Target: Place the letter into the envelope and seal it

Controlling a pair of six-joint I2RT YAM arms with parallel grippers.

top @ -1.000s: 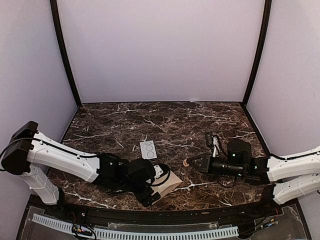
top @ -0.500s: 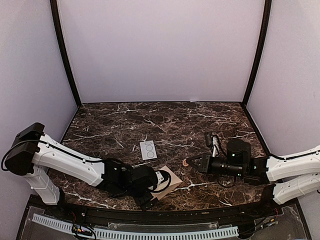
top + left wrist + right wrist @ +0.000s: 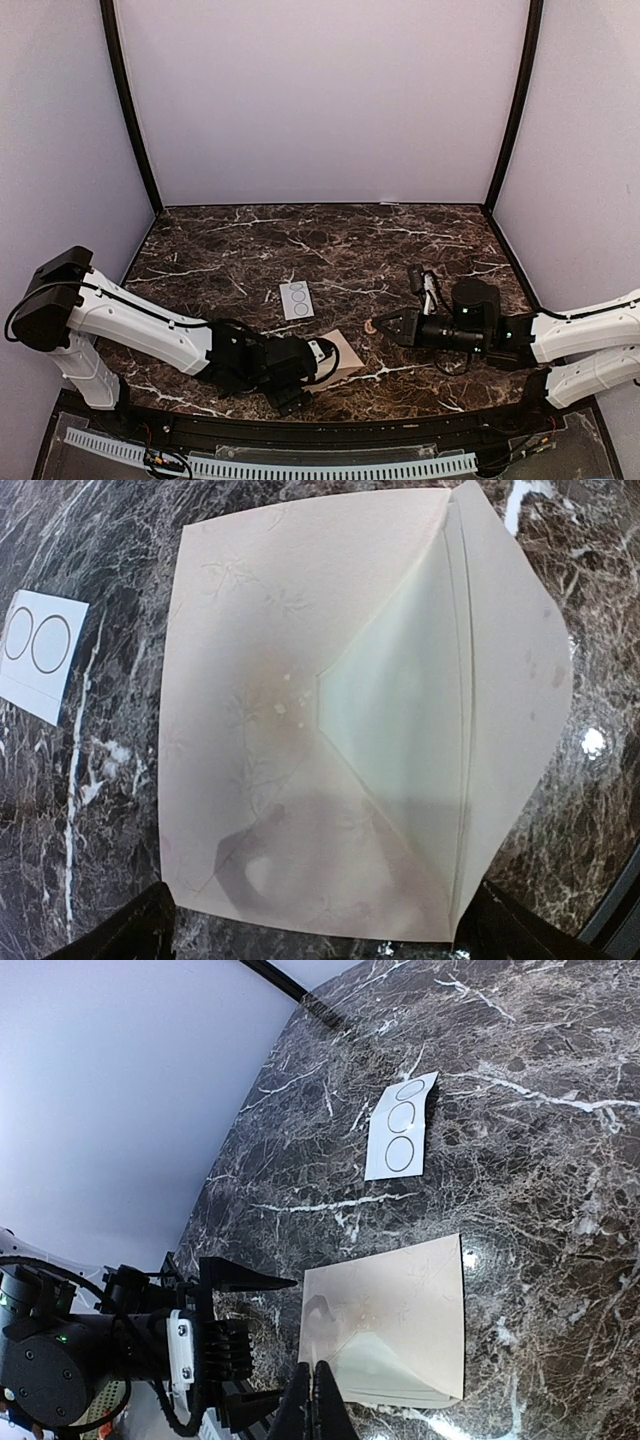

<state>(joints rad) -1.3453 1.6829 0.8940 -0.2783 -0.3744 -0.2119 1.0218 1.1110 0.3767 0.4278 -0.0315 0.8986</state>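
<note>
The pinkish-tan envelope (image 3: 250, 680) lies flat near the table's front edge, its pointed flap (image 3: 515, 670) folded open. The paler cream letter (image 3: 395, 710) shows inside its V-shaped mouth. My left gripper (image 3: 325, 950) is open, one finger on each side of the envelope's near edge, and it holds nothing. The envelope (image 3: 342, 356) lies just right of the left gripper (image 3: 300, 380) in the top view. My right gripper (image 3: 380, 326) hovers to the envelope's right with its jaws pressed together, and a small tan piece (image 3: 371, 326) sits at its tip. The right wrist view also shows the envelope (image 3: 390, 1305) and letter (image 3: 385, 1368).
A small white card printed with circles (image 3: 297, 299) lies behind the envelope; it also shows in the right wrist view (image 3: 400, 1125) and the left wrist view (image 3: 38, 652). The table's front edge runs just below the envelope. The booth walls stand at the back and sides.
My left gripper has moved slightly left and lowered a little. The envelope has shifted slightly. The right arm has barely moved.
</note>
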